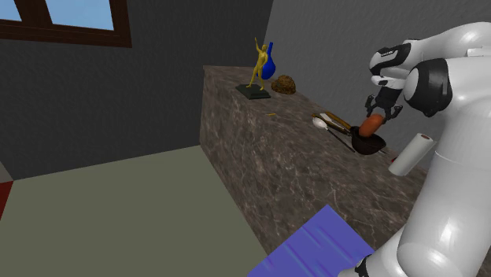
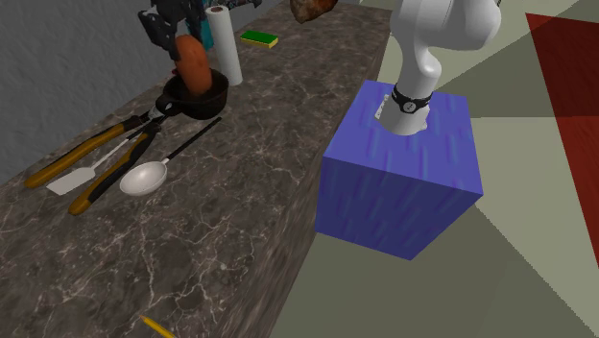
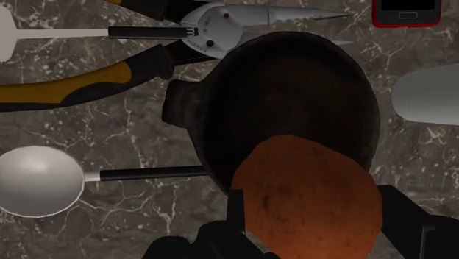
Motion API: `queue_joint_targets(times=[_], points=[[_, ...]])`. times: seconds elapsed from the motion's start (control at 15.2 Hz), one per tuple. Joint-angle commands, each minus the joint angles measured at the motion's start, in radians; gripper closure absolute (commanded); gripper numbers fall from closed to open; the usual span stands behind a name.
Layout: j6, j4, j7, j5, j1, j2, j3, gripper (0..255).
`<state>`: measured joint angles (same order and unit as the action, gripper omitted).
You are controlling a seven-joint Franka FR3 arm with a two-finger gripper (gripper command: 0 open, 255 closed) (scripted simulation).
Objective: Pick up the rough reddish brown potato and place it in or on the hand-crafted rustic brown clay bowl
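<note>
While the hand (image 3: pixel 315 221) clasps the reddish-brown potato (image 1: pixel 372 124) across its middle, it hangs just over the dark bowl (image 1: pixel 370 145), right of centre in the shoulder view | handling: firm, rough-skinned, probably grips well, no crush risk

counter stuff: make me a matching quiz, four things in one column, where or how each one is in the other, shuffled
1 potato
2 white roll
3 spoon
4 yellow figurine

a lying flat beside the pliers
b clasped in the gripper
c at the counter's far end, shoulder view
d standing on end next to the bowl

Pairs: 1-b, 2-d, 3-a, 4-c
</note>
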<state>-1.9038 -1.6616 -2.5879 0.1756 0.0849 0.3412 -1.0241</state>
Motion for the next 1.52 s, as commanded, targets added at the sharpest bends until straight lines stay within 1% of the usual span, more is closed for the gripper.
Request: queue_joint_targets(times=[0.0, 0.53, 0.99, 1.06, 1.39, 1.45], points=[[-0.025, -0.021, 0.000, 0.006, 0.000, 0.006, 0.004, 255], [-0.116, -0.096, -0.011, 0.034, 0.007, 0.034, 0.022, 255], [-0.116, -0.096, -0.011, 0.034, 0.007, 0.034, 0.022, 255], [-0.117, -0.096, -0.011, 0.034, 0.007, 0.034, 0.022, 0], [-0.116, -0.096, -0.011, 0.034, 0.007, 0.034, 0.022, 0], [-0.088, -0.076, -0.003, 0.021, -0.002, 0.021, 0.014, 0]])
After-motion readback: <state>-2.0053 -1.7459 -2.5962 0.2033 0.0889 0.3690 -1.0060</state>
